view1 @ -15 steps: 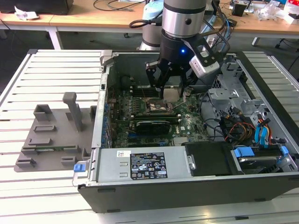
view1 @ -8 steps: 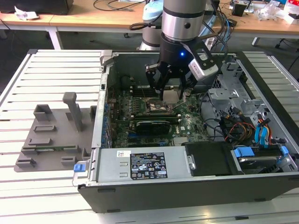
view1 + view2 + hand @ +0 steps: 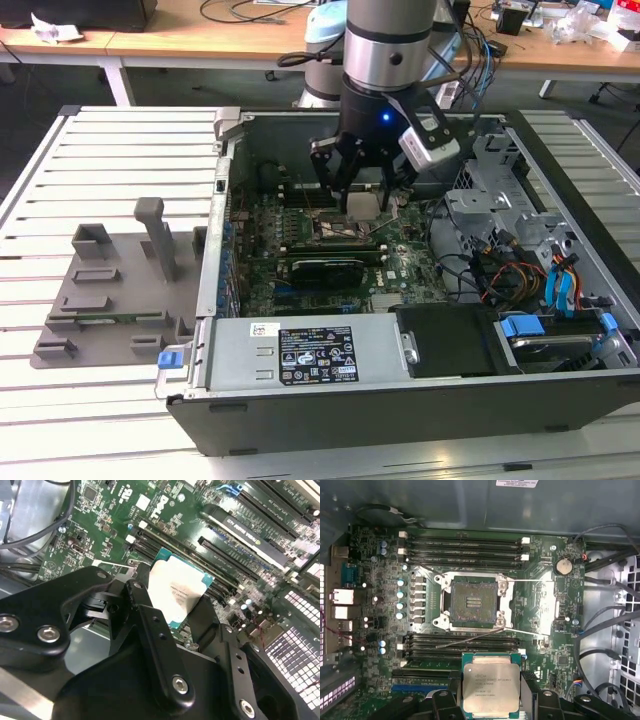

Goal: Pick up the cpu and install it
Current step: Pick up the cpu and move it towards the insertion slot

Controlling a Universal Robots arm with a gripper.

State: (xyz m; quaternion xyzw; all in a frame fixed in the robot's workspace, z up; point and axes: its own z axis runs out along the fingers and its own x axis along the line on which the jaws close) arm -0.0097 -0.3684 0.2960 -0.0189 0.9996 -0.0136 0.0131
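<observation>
Pointing straight down, jaws clasp the cpu (image 3: 491,687) near the open socket (image 3: 473,602).

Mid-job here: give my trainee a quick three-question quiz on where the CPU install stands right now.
1. True or false: the cpu already sits in the motherboard socket.
2. The gripper is shut on: A) a cable, B) the cpu, C) nothing.
3. Fill in: in the exterior view, the grey holder tray lies to that view's ____ of the computer case.
Key: 1 false; 2 B; 3 left.
</observation>
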